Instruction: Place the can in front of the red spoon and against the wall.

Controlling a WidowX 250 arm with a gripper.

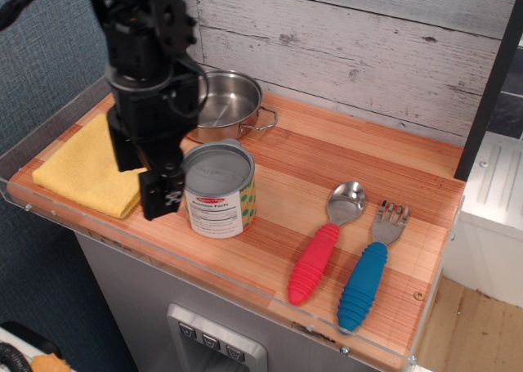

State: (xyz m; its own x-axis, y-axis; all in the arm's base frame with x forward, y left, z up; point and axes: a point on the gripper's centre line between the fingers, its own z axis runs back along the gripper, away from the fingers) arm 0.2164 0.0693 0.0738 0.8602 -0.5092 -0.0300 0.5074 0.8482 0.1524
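Right now, the can is left standing near the front edge of the surface, lower left of the middle, far from the wall, while the fingers are held beside it, empty, gap unclear.

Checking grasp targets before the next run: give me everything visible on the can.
The can is a short toy tin with a flat grey lid and a white label carrying a yellow-green pattern and a red logo above small print. It stands upright on the wooden counter, near the front edge, apart from the wall. The steel pot sits just behind it and the yellow cloth to its left. The gripper hangs close beside its left side; contact cannot be told.
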